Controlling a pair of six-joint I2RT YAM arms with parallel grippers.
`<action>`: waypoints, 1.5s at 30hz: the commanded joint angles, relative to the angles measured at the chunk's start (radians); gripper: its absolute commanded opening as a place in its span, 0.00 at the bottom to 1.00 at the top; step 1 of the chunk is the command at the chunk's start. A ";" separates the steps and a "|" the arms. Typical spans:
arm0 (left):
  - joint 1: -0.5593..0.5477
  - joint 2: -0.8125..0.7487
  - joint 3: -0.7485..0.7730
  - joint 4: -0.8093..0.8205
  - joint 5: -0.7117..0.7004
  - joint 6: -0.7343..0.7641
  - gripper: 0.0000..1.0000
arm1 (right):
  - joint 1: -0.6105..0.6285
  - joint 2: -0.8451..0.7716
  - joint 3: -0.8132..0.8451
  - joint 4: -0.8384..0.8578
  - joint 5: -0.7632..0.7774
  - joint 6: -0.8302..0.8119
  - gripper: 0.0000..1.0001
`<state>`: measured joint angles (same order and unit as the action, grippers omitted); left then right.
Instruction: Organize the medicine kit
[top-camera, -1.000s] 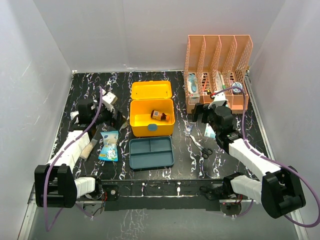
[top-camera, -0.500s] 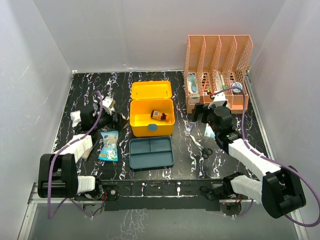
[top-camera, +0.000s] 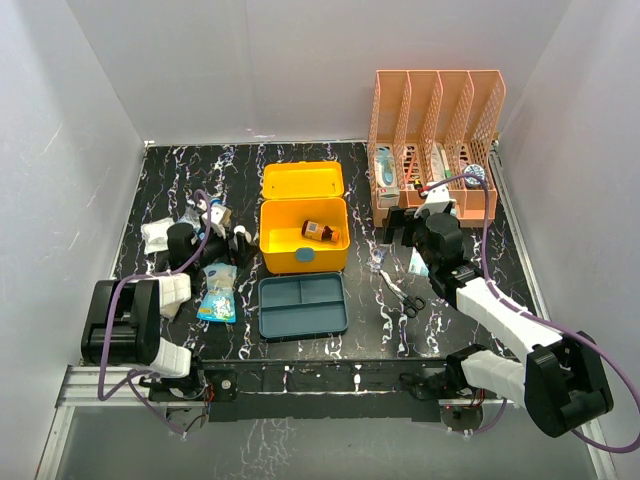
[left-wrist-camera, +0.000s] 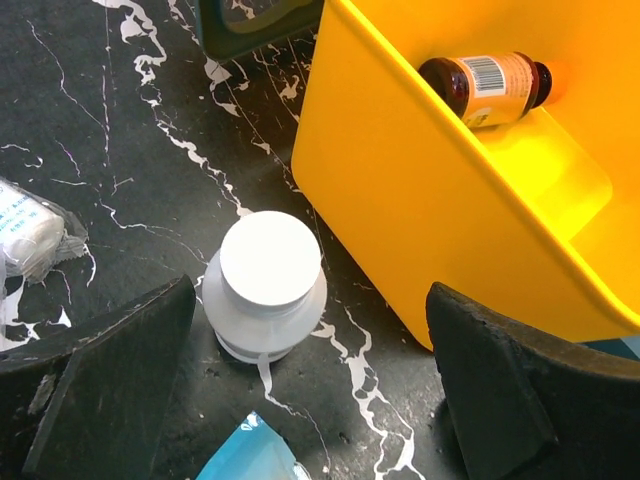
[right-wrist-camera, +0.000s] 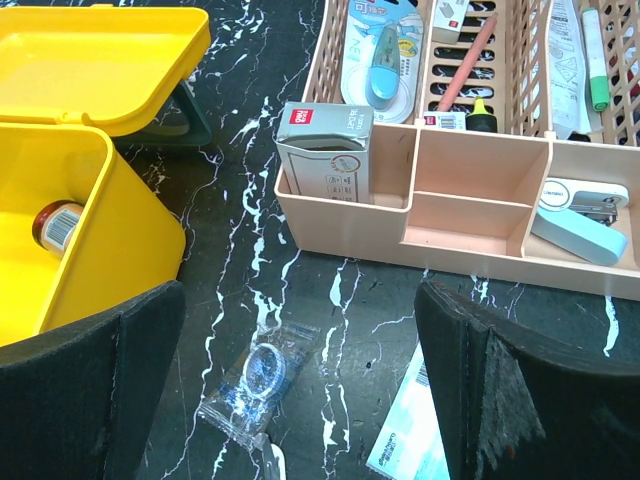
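Enclosing black marbled table (top-camera: 170, 170), white walls (top-camera: 300, 70), left fingers (left-wrist-camera: 110, 390) wide, right fingers (right-wrist-camera: 90, 390) wide.

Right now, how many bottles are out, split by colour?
Brown bottle, lying in the medicine kit: 1
White bottle, upright on the table beside the kit: 1
Total: 2

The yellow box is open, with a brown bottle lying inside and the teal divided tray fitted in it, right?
Not quite: the yellow box is open with the brown bottle inside, but the teal divided tray lies on the table in front of it; the top external view shows this.
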<state>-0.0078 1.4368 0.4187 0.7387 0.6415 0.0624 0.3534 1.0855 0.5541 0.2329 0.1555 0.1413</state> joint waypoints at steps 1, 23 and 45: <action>0.004 0.043 0.036 0.112 0.010 -0.034 0.99 | 0.006 -0.029 0.060 0.009 0.027 0.012 0.98; -0.039 0.071 0.126 -0.091 -0.095 -0.035 0.68 | 0.011 -0.084 0.077 -0.026 0.042 0.022 0.98; -0.050 -0.017 0.216 -0.307 -0.103 0.046 0.00 | 0.011 -0.102 0.043 -0.008 0.040 0.035 0.98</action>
<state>-0.0540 1.5032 0.5621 0.5327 0.5163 0.0509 0.3599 1.0050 0.5980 0.1795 0.1852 0.1642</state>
